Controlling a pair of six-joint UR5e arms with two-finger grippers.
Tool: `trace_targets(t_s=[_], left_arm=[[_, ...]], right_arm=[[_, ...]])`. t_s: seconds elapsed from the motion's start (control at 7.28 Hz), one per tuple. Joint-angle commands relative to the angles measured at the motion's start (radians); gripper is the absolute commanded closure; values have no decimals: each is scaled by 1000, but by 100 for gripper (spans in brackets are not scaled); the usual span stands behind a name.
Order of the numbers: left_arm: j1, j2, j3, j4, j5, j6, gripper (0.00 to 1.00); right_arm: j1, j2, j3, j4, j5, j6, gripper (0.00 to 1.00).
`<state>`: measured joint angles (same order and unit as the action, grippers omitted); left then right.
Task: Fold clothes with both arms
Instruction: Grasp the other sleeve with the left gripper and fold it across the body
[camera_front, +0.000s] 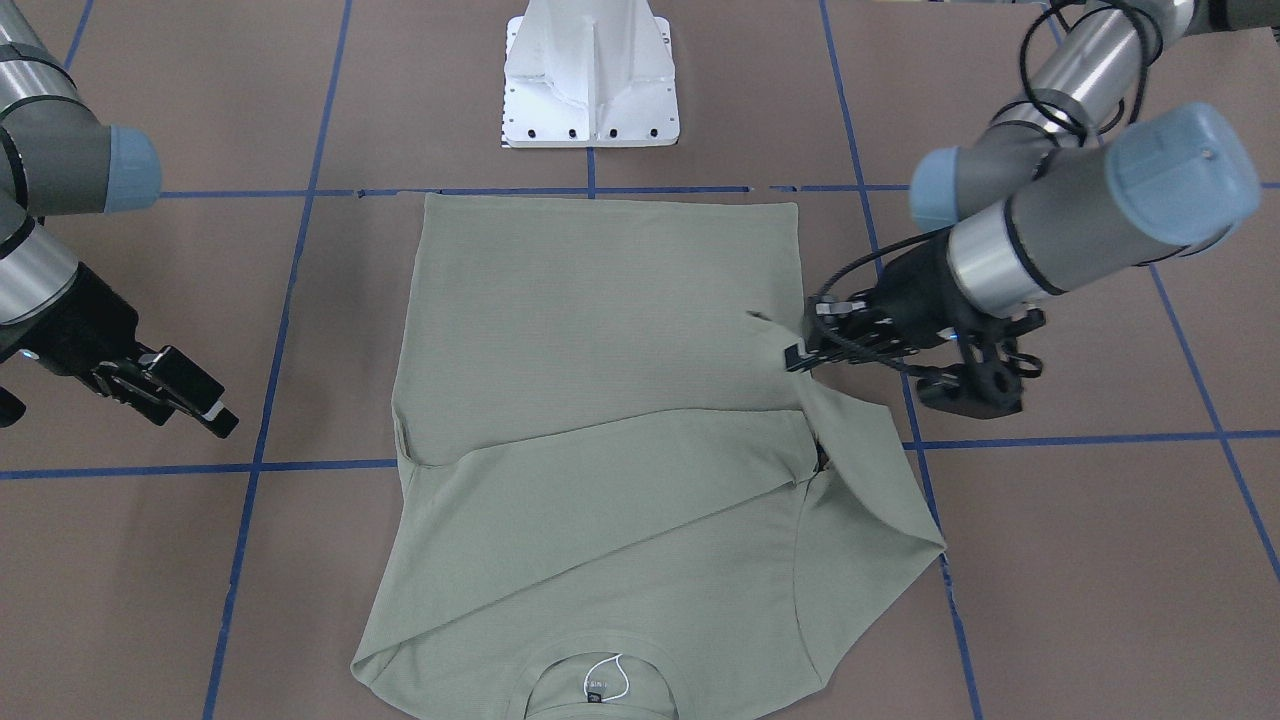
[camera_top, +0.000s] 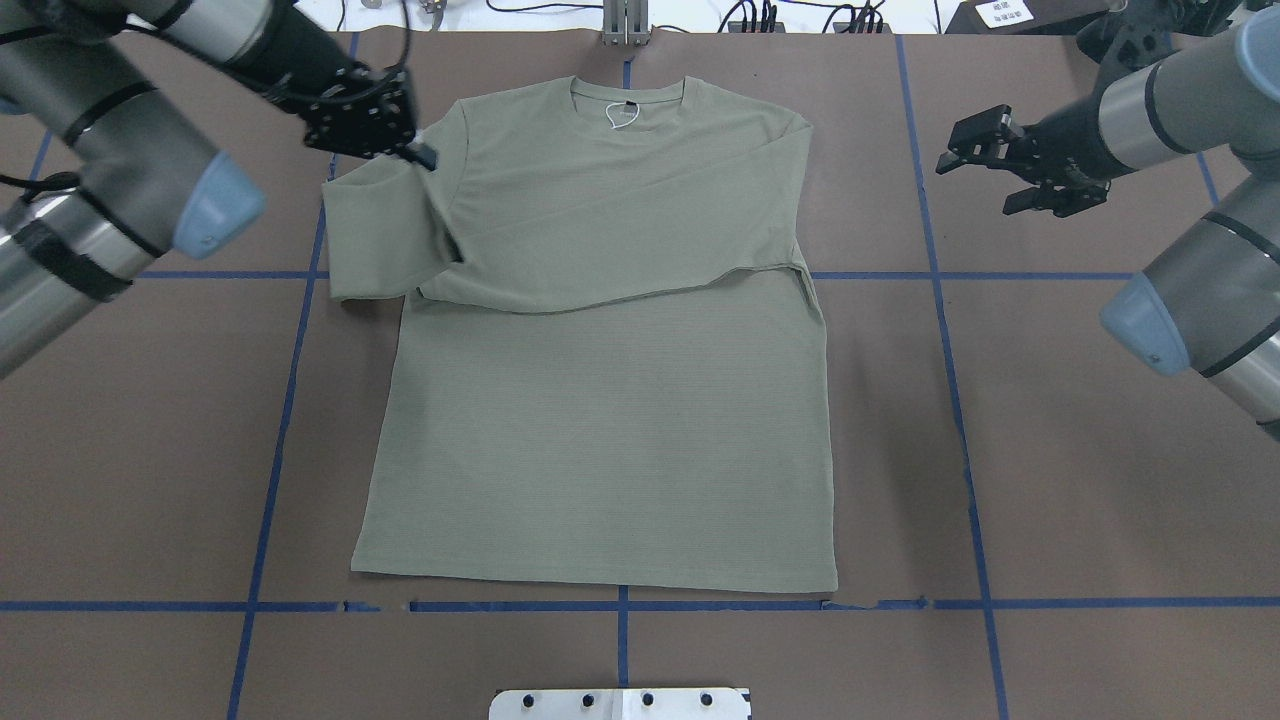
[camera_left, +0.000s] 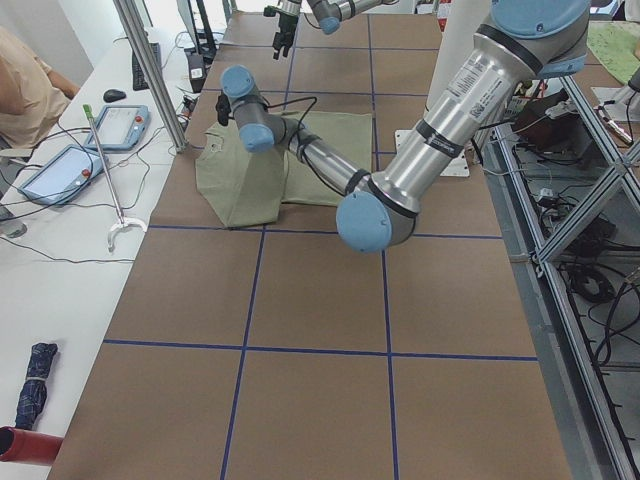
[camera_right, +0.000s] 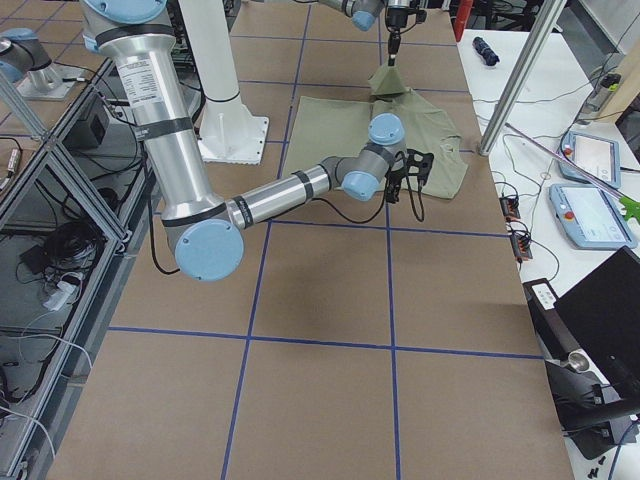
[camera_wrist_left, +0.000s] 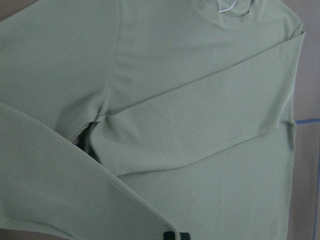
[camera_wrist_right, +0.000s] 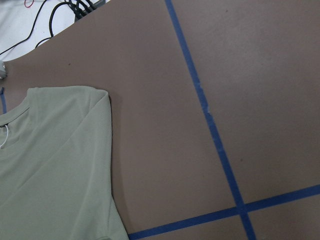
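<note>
The pale sage-green shirt lies flat on the brown table, with its neck and white loop at the far edge. One sleeve is folded across the chest. My left gripper is shut on the other sleeve and holds its end up beside the shoulder. In the front-facing view this gripper pinches the sleeve at the shirt's side. The left wrist view looks down on the shirt. My right gripper is open and empty, hovering off the shirt's other side, and also shows in the front-facing view.
The white pedestal base stands at the robot's side of the table. Blue tape lines cross the brown surface. A side desk holds tablets and cables beyond the table's far edge, with a person seated there.
</note>
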<state>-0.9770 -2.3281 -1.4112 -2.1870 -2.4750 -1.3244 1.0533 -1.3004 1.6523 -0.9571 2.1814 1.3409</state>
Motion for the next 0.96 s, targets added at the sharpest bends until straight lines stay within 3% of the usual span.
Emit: trace_targets(t_s=[0.0,0.14,0.27,0.82], left_arm=[[145,-221,221,-192,297,-195,100],[228,-290,345,-315,476,-252,100],[288,-333,423,-336,573,-254,100],[371,-419,606,-416,738,-257,100]], right_arm=[[87,-77,4,3,73,-105,0],[121,-112,1,3,99,-196,0],[129,-123,0,3,100,-218,0],[132,-160,10,6,106,-218,0]])
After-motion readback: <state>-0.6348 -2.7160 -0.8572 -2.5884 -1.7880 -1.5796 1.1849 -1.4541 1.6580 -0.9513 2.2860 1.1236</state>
